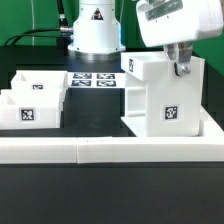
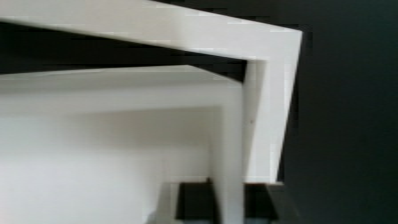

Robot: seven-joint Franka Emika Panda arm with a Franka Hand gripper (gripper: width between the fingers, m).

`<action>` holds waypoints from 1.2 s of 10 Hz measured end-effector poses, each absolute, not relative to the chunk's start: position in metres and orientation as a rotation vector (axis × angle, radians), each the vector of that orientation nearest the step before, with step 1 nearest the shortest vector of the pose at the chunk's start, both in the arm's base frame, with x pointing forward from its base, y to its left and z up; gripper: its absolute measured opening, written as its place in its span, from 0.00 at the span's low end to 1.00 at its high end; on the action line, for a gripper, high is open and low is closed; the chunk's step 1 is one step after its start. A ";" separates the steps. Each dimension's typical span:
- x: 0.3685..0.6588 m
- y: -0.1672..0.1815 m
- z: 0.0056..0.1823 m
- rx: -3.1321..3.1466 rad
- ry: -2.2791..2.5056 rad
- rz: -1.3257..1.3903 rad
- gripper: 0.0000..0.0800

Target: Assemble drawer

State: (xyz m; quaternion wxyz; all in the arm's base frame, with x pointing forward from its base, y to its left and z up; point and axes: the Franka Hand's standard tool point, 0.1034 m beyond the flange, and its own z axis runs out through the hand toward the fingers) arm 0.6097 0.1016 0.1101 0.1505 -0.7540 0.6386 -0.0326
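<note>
Casing [image 1: 158, 98] upright at exterior view's right, near side close to low white wall [image 1: 110, 150]. Trays [image 1: 25, 105] close together at exterior view's left. Gripper [image 1: 182, 68] looks clamped on casing's side-wall top edge, fingers [image 2: 192, 203] tight on both faces. I judge it light, stiff, slick plastic. A thin-wall pinch may pivot.

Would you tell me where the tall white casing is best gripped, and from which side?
Take the casing by its thin wall on the exterior view's near side, from straight above, one finger inside, one outside. Its opening faces up, leaving that edge exposed, and the whole box looks too wide to span.
</note>
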 end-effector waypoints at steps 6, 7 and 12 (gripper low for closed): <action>0.622 0.108 0.107 -2.156 1.838 -0.074 0.06; 0.625 0.107 0.108 -2.146 1.841 -0.076 0.06; 0.644 0.108 0.103 -2.116 1.899 0.008 0.06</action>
